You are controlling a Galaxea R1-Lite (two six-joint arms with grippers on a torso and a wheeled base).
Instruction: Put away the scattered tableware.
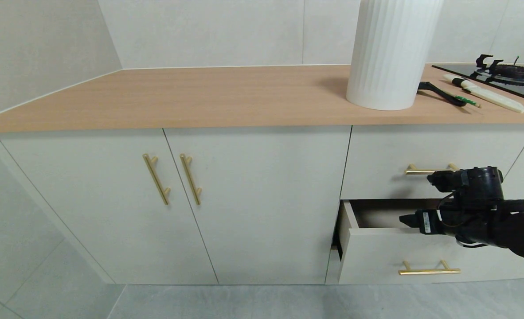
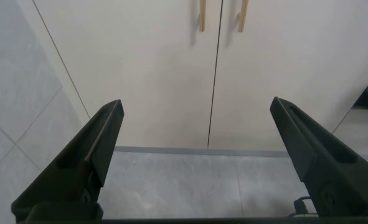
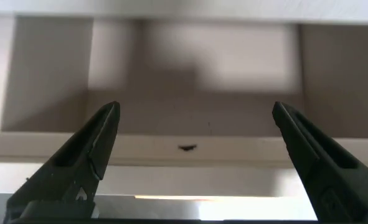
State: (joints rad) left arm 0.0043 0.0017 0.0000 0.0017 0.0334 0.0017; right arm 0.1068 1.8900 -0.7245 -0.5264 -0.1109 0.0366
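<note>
Head view finds the drawer (image 1: 377,254) pulled out, the right hand (image 1: 415,198) spread and empty at its mouth; the left hand (image 2: 196,109) is spread too, low before the cupboard doors (image 2: 140,74); tableware (image 1: 488,94) lies on the counter (image 1: 200,95); opening looks unfinished; next, pull the drawer further open.

You've got a tan wood-grain countertop (image 1: 191,95), white vertically ribbed cylinder (image 1: 393,53), pale grey cabinet doors (image 1: 89,199) w/ gold bar handles (image 1: 156,178), black hob (image 1: 512,73), cream knife (image 1: 494,98).
</note>
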